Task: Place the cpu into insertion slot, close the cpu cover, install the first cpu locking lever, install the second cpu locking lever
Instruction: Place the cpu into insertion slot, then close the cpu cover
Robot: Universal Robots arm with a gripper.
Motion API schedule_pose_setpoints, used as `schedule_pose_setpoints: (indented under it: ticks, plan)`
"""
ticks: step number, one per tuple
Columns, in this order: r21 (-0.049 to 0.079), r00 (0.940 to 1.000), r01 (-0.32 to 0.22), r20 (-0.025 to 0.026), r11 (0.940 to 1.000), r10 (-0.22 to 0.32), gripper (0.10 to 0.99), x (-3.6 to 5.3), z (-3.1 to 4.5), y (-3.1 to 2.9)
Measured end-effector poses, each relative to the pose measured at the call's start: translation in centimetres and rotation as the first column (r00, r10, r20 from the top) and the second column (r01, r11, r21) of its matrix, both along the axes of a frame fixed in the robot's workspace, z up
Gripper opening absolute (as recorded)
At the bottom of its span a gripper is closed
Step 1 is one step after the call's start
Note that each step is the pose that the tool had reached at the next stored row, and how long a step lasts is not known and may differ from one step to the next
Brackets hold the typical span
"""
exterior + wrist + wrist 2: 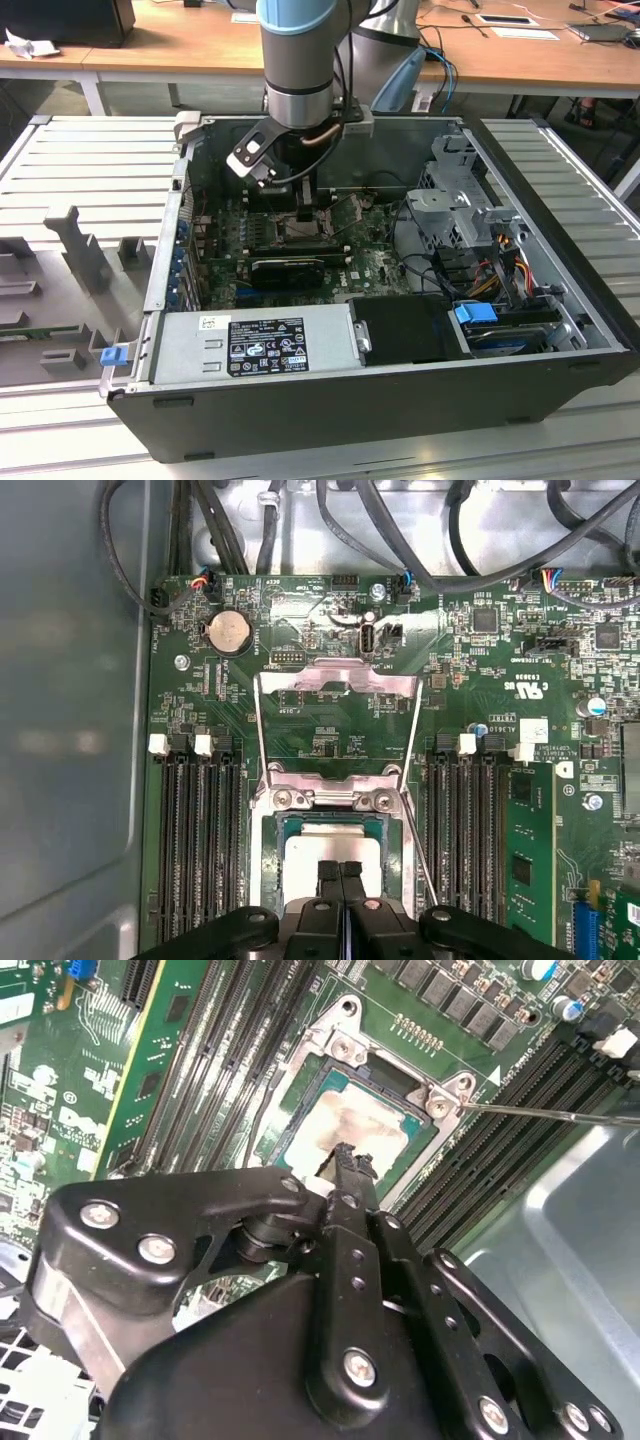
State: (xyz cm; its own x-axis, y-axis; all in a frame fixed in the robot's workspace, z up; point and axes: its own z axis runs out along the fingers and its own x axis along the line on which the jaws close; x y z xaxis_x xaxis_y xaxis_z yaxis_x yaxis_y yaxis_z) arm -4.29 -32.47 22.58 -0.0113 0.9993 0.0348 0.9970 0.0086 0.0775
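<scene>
The cpu (pixel 335 842), a pale grey-tan square chip with smeared paste on its face, lies in the insertion slot (pixel 276 852), whose black rim surrounds it on the green board. In the second wrist view the cpu (pixel 352 1120) sits right under my fingertips. My gripper (pixel 340 867) is shut, its two black fingers pressed together with nothing between them, tips at or just above the chip's face. The cpu cover (pixel 335 678) is swung open away from the socket, green board showing through its window. A thin wire locking lever (pixel 424 855) stands free beside the socket. In the exterior view the gripper (pixel 300 205) reaches down into the case.
Long black memory slots (pixel 195 840) flank the socket on both sides. A black graphics card (pixel 286 268) lies nearer the power supply (pixel 260 340). A drive cage (pixel 460 200) and cables fill the exterior view's right. Case walls (pixel 70 730) close in.
</scene>
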Motion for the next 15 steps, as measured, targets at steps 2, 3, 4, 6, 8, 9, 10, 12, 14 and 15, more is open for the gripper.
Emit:
schedule_pose_setpoints:
  ticks: [2, 3, 4, 6, 8, 9, 10, 12, 14, 15]
  plan:
    - [0.000, 1.0000, 0.000, 0.0000, 1.0000, 0.000, 0.106, 0.00, 0.21, 0.00]
    - [0.000, 1.0000, 0.000, 0.0000, 1.0000, 0.000, 0.106, 0.00, 0.30, 0.00]
    - [0.000, 1.0000, 0.000, 0.0000, 1.0000, 0.000, 0.106, 0.00, 0.42, 0.00]
    - [0.001, 1.0000, 0.000, -0.0002, 1.0000, 0.000, 0.106, 0.04, 0.47, 0.00]
    - [0.002, 1.0000, 0.000, -0.0026, 1.0000, 0.000, 0.106, 0.46, 0.48, -0.17]
    - [0.002, 1.0000, 0.000, -0.0030, 1.0000, 0.000, 0.106, 0.60, 0.48, -0.20]
    - [0.003, 1.0000, 0.000, -0.0035, 1.0000, 0.000, 0.106, 0.72, 0.48, -0.23]
    - [0.003, 1.0000, 0.000, -0.0036, 1.0000, 0.000, 0.106, 0.76, 0.49, -0.23]
    - [0.003, 1.0000, 0.000, -0.0037, 1.0000, 0.000, 0.106, 0.76, 0.53, -0.23]
    - [0.003, 1.0000, 0.000, -0.0035, 1.0000, 0.000, 0.106, 0.76, 0.57, -0.23]
